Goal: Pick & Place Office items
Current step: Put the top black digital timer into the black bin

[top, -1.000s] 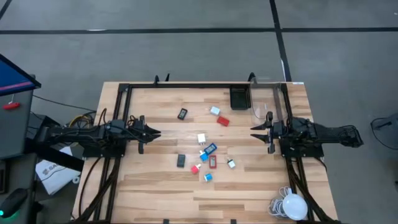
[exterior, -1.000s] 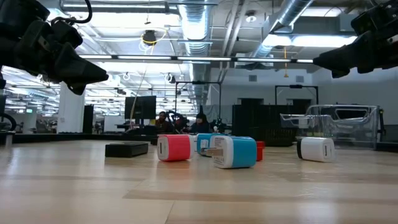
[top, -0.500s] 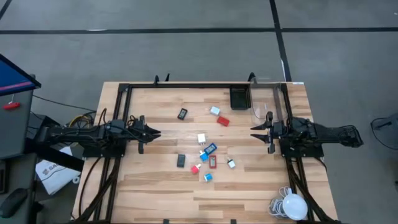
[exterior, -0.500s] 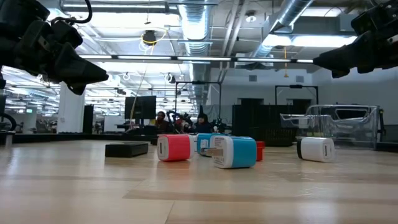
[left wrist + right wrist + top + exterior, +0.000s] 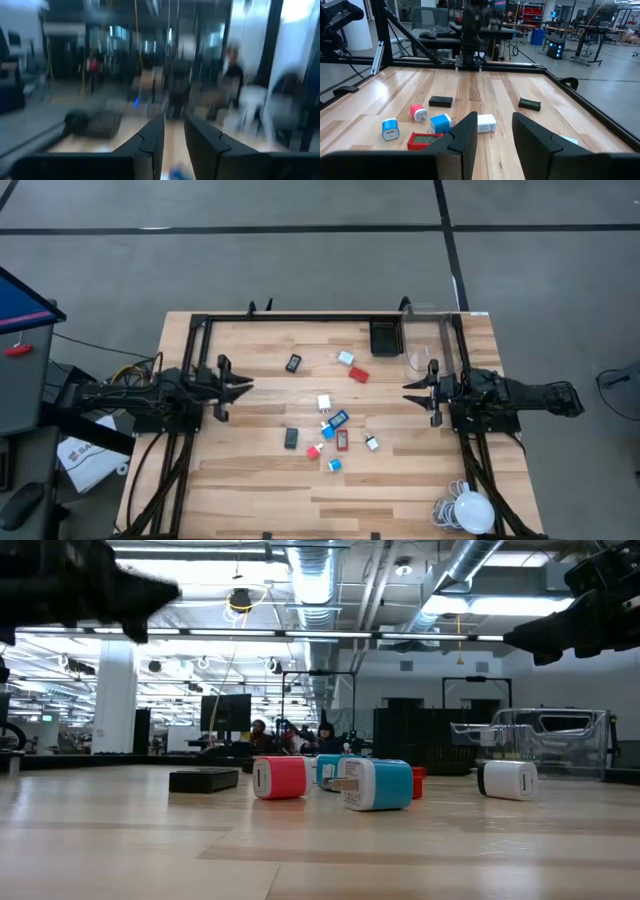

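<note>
Office items (image 5: 331, 423) scattered mid-table between two raised, empty-handed arms.

Left gripper (image 5: 245, 386) at table's left, above the wood, fingers slightly apart, holding nothing; blurred in low and left wrist views. Pieces in black, red, white, light blue spread across the centre, countable only from above; low view shows a black block, a red one, two blue ones (image 5: 380, 785), a white one (image 5: 509, 780), others hidden behind. Right gripper (image 5: 408, 392) at table's right, fingers a narrow gap apart, empty. Clear bin (image 5: 428, 345) and black tray (image 5: 384, 338) at far right edge.
</note>
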You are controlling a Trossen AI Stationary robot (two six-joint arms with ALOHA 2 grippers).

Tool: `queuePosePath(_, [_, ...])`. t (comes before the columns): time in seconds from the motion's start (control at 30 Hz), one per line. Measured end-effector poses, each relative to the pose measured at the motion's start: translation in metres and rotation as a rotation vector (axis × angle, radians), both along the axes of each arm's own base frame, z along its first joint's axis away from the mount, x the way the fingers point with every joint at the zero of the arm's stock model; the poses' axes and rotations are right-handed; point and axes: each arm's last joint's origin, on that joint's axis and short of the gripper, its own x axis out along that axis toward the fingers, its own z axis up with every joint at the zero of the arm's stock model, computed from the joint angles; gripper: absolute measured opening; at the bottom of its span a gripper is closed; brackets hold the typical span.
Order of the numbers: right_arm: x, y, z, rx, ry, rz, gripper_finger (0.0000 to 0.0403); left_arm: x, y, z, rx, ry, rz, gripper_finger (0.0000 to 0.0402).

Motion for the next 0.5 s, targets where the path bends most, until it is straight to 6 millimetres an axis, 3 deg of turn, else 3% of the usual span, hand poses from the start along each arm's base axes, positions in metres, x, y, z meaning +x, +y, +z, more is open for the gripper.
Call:
queuePosePath(0.13, [0.0,0.0,0.0,0.0,0.004,-0.001,0.0115,-0.008,0.003,0.018,-0.306,-0.264,-0.018,0.0072])
queuePosePath(0.23, [0.0,0.0,-0.001,0.0,0.005,0.0,0.0115,-0.01,0.006,0.02,-0.534,-0.356,-0.001,0.0072])
queuePosePath(0.33, [0.0,0.0,-0.001,0.0,0.007,0.0,0.0115,-0.009,0.01,0.017,-0.615,-0.368,0.072,0.0072])
queuePosePath(0.5, [0.0,0.0,0.0,-0.017,-0.001,-0.002,0.0115,-0.008,0.01,0.017,-0.662,-0.393,0.051,0.0072])
